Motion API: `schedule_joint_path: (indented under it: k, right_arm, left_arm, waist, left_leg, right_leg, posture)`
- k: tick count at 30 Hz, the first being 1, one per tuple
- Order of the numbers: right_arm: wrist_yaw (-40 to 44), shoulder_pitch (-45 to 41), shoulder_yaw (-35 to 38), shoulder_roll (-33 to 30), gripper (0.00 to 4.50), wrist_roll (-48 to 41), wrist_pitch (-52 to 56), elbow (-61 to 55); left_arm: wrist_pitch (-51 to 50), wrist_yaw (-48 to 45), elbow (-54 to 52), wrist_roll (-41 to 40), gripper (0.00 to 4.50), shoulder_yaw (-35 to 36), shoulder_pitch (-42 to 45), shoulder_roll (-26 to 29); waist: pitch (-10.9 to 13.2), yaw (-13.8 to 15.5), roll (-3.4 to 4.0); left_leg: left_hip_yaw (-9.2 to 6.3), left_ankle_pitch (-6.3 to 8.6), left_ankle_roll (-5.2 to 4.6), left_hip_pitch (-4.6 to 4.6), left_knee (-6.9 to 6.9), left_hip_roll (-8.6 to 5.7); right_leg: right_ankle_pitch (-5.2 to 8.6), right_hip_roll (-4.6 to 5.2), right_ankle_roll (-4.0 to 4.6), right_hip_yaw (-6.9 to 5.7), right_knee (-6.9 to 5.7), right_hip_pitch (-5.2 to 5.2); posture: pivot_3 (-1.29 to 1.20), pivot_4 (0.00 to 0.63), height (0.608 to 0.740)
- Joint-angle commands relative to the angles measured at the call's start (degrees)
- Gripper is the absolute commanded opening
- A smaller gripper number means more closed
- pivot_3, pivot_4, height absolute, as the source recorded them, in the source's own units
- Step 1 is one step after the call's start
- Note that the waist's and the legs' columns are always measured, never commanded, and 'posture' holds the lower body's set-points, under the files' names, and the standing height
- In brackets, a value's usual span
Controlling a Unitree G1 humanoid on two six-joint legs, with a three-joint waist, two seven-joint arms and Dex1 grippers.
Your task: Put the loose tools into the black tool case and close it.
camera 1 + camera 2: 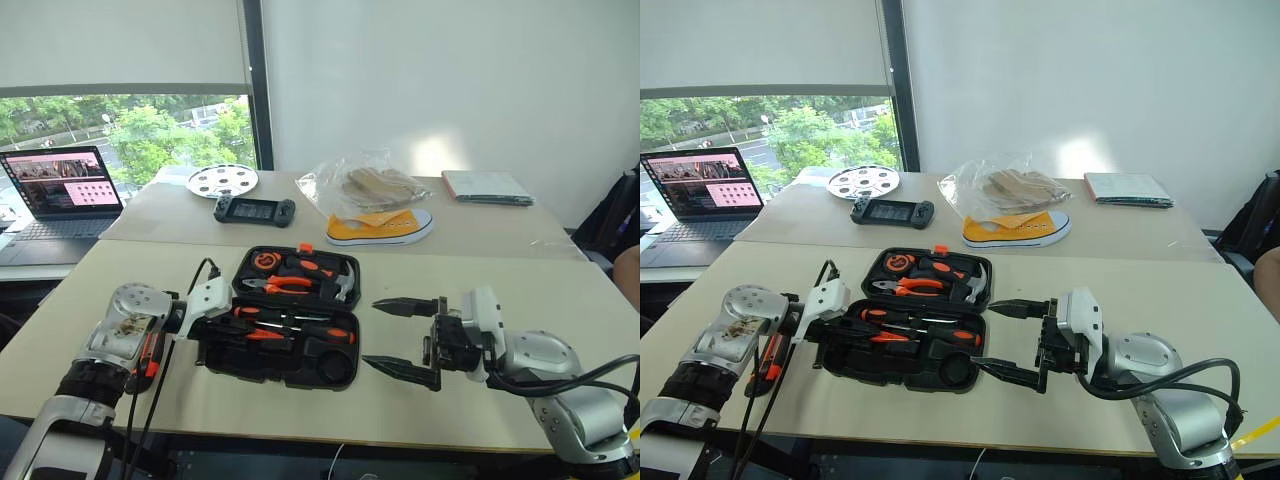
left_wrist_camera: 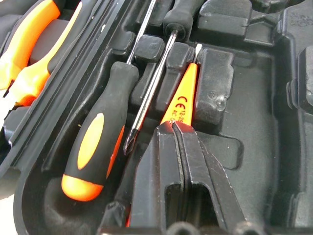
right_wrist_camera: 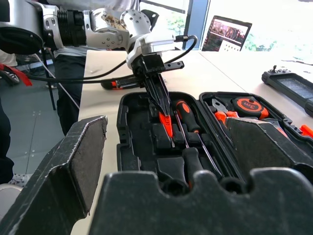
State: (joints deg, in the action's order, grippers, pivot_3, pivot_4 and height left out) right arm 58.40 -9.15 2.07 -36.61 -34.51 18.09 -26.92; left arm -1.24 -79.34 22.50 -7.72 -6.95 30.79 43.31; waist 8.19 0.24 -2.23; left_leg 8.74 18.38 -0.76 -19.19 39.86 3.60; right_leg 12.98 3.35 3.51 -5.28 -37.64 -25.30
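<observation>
Black tool case open; game console, shoe behind.

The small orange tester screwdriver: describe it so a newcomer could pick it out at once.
Find the open black tool case on the near table. In its front half, the left gripper is shut on the small orange tester screwdriver. Unlike the two black-and-orange-handled screwdrivers beside it, it is slim, all orange, and carries black printed lettering.
</observation>
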Motion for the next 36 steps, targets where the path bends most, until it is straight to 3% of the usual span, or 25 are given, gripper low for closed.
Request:
schedule_joint_path:
  k: [1,2,3,5,6,9,15,19,24,31,36]
  right_arm:
    - [-0.7,0.1,0.8,0.6,4.50,-1.1,-0.8,-2.0]
    - [-0.9,0.3,1.0,1.2,4.50,-1.2,-1.4,-1.9]
    - [-1.1,0.4,1.1,1.5,4.50,-1.2,-1.7,-1.7]
    - [-1.2,0.6,1.6,2.6,4.50,-1.2,-3.0,-1.3]
    - [-0.6,1.0,1.6,3.2,4.50,-0.7,-4.6,-0.7]
    - [0.9,2.3,1.3,4.4,4.50,0.3,-8.0,0.7]
    - [3.7,4.0,-0.2,5.6,4.50,3.5,-15.0,3.2]
    - [4.4,3.9,-1.8,7.0,4.50,4.3,-17.9,4.1]
    - [4.9,2.8,-2.5,7.2,4.50,2.7,-16.6,4.4]
    - [5.4,1.1,-3.1,6.9,4.50,3.1,-17.1,5.6]
    - [5.0,1.0,-3.6,7.0,4.50,3.5,-17.2,5.4]
  left_arm:
    - [0.6,-0.2,-3.4,-6.1,0.05,5.5,-4.8,0.1]
    - [0.1,1.8,-5.1,-8.2,0.05,8.6,-6.2,0.1]
    - [-0.4,3.3,-6.3,-9.5,0.56,10.7,-7.3,0.1]
    - [-1.8,5.2,-10.3,-13.4,0.96,16.2,-11.3,0.9]
    - [-2.0,6.3,-13.0,-15.2,1.47,20.8,-16.0,1.7]
    - [-3.0,11.0,-19.5,-17.3,2.44,32.3,-28.5,2.4]
    - [-4.9,20.7,-25.6,-20.3,4.47,49.3,-47.5,-3.4]
    - [-5.6,27.1,-26.3,-22.3,4.47,57.6,-58.0,-10.8]
    - [-11.7,32.7,-31.6,-24.5,4.47,55.8,-60.0,-12.3]
    - [-30.5,46.7,-40.7,-28.3,4.47,47.8,-50.0,-9.7]
    - [-43.0,57.2,-42.3,-25.6,4.47,39.0,-41.1,-9.2]
  waist:
    - [0.0,-0.3,0.00]
    - [0.0,-0.3,0.00]
    - [0.0,-0.4,-0.02]
    - [0.0,-0.4,-0.04]
    - [0.0,-0.4,-0.04]
    - [0.0,-1.3,-0.02]
    - [0.0,-0.8,-0.03]
    - [0.0,-0.7,-0.04]
    - [0.0,0.7,-0.08]
    - [0.0,1.0,-0.10]
    - [0.0,0.3,-0.11]
  left_leg:
    - [0.00,0.01,-0.01,0.00,-0.01,0.04]
    - [0.00,0.01,0.00,0.00,0.01,0.09]
    - [-0.05,-0.01,0.01,0.03,0.02,0.12]
    - [-0.07,-0.07,0.12,-0.10,0.05,0.12]
    - [-0.07,-0.29,0.50,-0.15,0.05,0.13]
    - [-0.05,-0.31,0.57,-0.13,-0.01,0.20]
    - [-0.03,-0.12,0.38,-0.16,-0.10,0.22]
    - [-0.02,0.17,-0.05,-0.13,-0.11,0.25]
    - [-0.11,0.21,-0.10,-0.10,-0.07,0.24]
    - [-0.32,0.21,-0.09,-0.04,-0.08,0.23]
    - [-0.34,0.08,0.13,-0.05,-0.10,0.21]
  right_leg:
    - [0.01,0.02,-0.01,0.00,0.02,0.01]
    - [0.01,0.04,-0.01,-0.01,0.03,-0.04]
    - [0.01,0.05,0.00,-0.04,0.03,-0.10]
    - [-0.01,0.05,0.01,-0.10,0.00,-0.35]
    - [-0.02,0.05,0.03,-0.08,0.00,-0.42]
    - [-0.05,0.10,0.09,0.02,0.08,-0.46]
    - [0.02,0.16,0.06,0.01,0.19,-0.54]
    - [0.05,0.21,0.01,0.00,0.39,-0.45]
    - [0.05,0.20,0.00,-0.16,0.47,-0.32]
    - [0.03,0.14,0.02,-0.19,0.53,-0.07]
    - [-0.21,0.14,0.44,-0.20,0.56,-0.01]
  posture:
    - [0.00,0.150,0.740]
    - [0.00,0.150,0.740]
    - [0.00,0.150,0.740]
    - [0.00,0.150,0.740]
    - [0.00,0.150,0.740]
    - [0.00,0.150,0.740]
    - [0.00,0.150,0.740]
    - [0.00,0.150,0.740]
    - [0.00,0.150,0.740]
    - [0.00,0.150,0.740]
    - [0.00,0.150,0.740]
